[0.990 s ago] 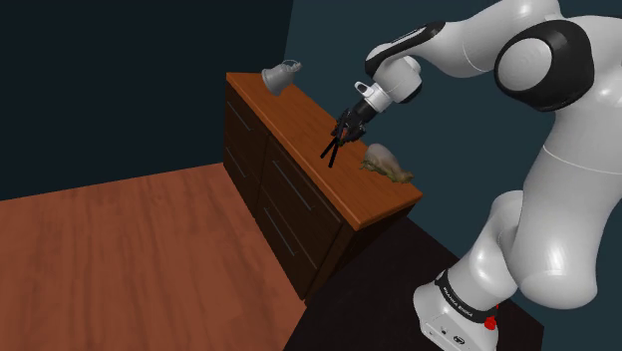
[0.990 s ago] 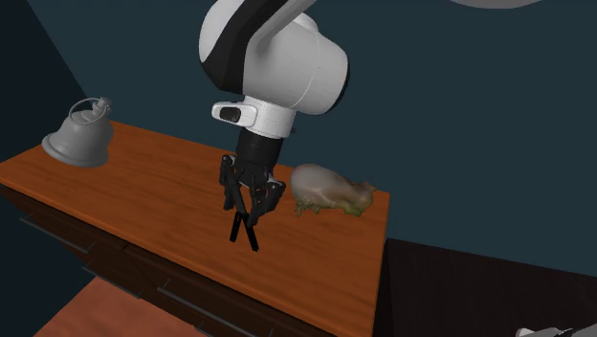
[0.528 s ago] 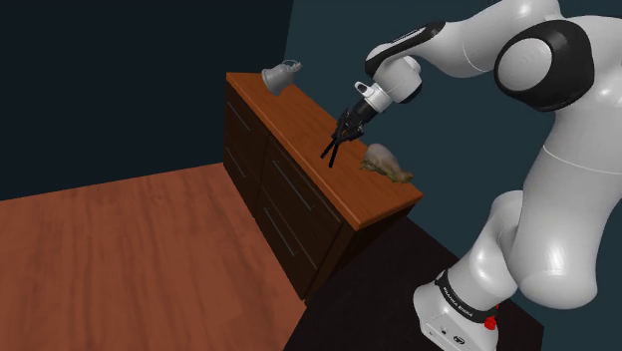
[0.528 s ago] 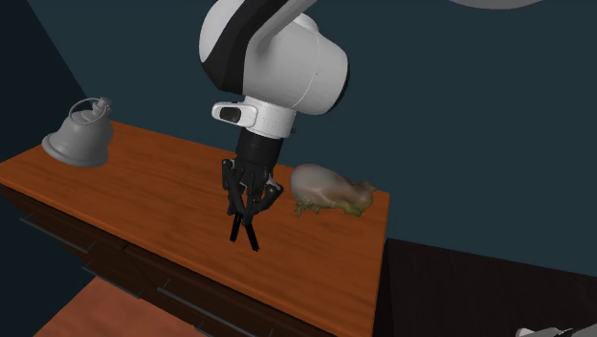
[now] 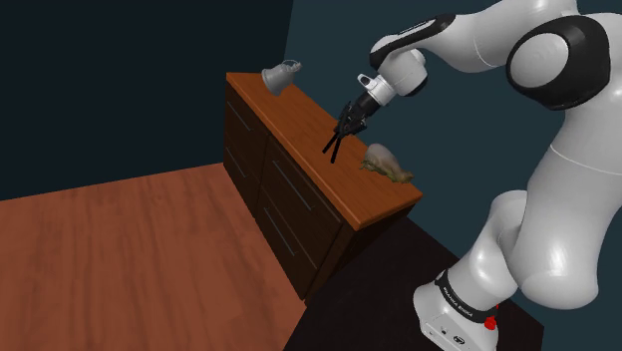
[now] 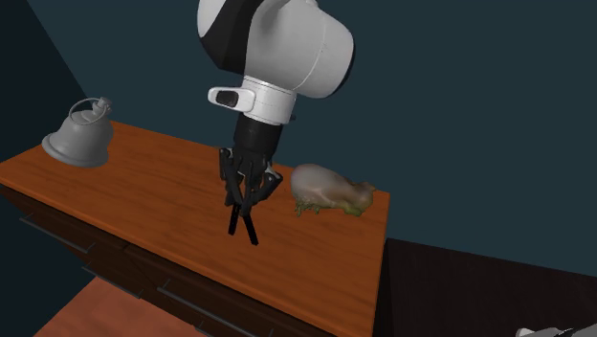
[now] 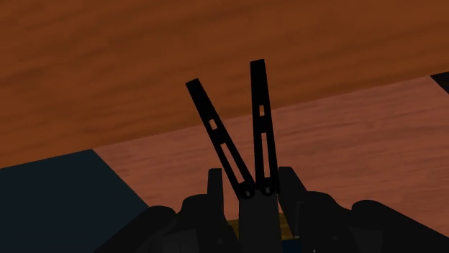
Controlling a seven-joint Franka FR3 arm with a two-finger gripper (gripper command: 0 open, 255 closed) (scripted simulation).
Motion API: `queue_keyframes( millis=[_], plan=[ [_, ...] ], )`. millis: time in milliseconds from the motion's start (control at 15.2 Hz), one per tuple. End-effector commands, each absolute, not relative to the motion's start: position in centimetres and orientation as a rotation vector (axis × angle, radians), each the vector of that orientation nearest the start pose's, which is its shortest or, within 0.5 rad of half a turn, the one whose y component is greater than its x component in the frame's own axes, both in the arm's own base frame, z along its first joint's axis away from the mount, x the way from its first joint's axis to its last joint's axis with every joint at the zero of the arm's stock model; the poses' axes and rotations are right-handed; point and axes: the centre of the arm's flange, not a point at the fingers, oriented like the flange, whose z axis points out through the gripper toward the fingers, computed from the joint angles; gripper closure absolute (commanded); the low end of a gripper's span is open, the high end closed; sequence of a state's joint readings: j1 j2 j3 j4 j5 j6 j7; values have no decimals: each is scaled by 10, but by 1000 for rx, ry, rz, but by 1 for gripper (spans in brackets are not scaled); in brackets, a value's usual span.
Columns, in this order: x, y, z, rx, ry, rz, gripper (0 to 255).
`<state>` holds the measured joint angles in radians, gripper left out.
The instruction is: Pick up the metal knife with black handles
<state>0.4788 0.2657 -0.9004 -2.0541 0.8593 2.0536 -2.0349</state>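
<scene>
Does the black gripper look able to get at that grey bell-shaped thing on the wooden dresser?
Probably yes for reaching: the brown wooden dresser top lies bare up to the grey bell-shaped thing. But the black gripper is shut on the black two-handled knife.

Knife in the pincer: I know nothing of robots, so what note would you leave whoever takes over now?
Pincer: shut on the black knife, its two slim handles splayed downward.
Knife hangs over the wooden dresser top, beside a pale lump; a grey bell-shaped thing stands at the other end.
Done: grasp.
Left: lift well clear; I cannot tell whether the tips are off the wood.
</scene>
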Motion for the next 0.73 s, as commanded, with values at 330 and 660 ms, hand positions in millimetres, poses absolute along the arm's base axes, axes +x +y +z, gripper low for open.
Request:
queue_keyframes(
  millis=[330,660],
  plan=[
    [541,-181,387,-2344,-1517,-642,255],
    [541,-181,404,-2344,-1517,-642,255]
  ],
)
